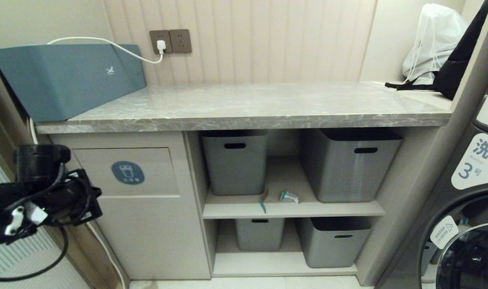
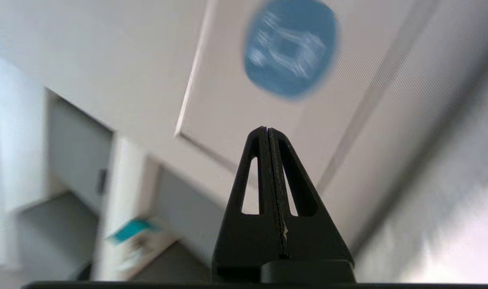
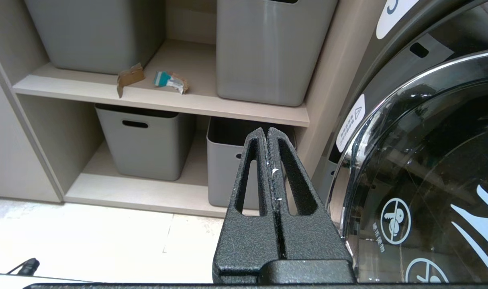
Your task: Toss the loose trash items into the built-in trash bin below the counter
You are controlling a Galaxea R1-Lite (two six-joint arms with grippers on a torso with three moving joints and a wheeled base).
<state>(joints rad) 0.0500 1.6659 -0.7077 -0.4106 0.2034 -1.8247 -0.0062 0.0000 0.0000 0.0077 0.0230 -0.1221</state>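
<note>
The left end effector [image 2: 268, 130] was nearest, clenched with its jaws pressed together and nothing between them, and it pointed at the beige flap of the built-in trash bin [image 1: 147, 172] near the round blue sticker [image 1: 127, 172]. The right end effector [image 3: 267, 130] was clenched and empty too, low beside the round door of a washer [image 3: 428, 160]. Behind them stood open shelves with grey tubs [image 1: 235, 160]. On the upper shelf [image 1: 294, 208], between two tubs, lay a brown cardboard scrap [image 3: 129, 77] at the front edge, with a teal sliver [image 1: 262, 205] beside it hanging over that edge, its long axis nearly upright. Just beside them lay the crumpled teal-and-white wrapper [image 1: 288, 196], its long axis along the shelf front. Above was the grey marble-look desk [image 1: 252, 106], carrying a long teal-blue box [image 1: 67, 78] at the left end and a white drawstring bag [image 1: 434, 40] at the far right, against a pale ribbed wall.
</note>
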